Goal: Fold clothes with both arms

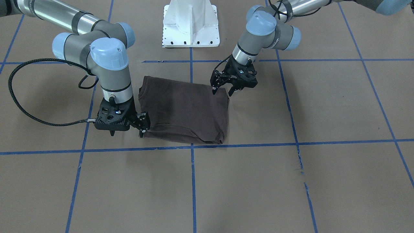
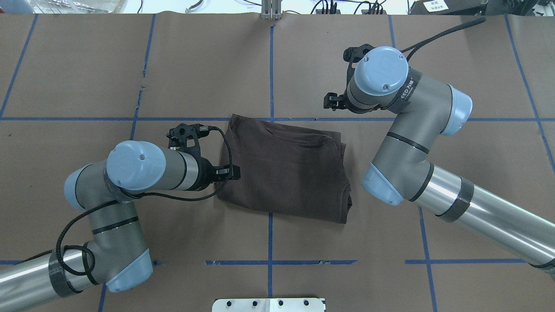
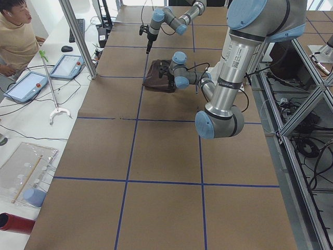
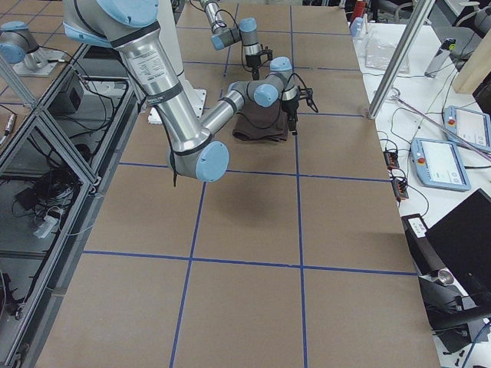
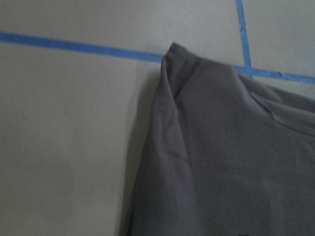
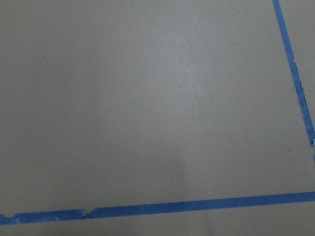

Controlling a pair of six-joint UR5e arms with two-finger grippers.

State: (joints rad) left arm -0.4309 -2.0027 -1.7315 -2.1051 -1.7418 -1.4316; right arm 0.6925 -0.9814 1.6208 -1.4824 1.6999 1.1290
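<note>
T-shirt (image 2: 284,169) lies just beside the open, empty left end effector (image 1: 222,90); the right end effector (image 1: 127,130), also open and empty, hangs by its opposite edge.

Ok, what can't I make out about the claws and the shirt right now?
Left claw: contact with the T-shirt unclear; its wrist view frames no fingers.
T-shirt's inner layers: under the top fold.
Side views: claws too small.

one t-shirt (image 2: 286,169), two arms (image 2: 171,167) (image 2: 405,136)
</note>
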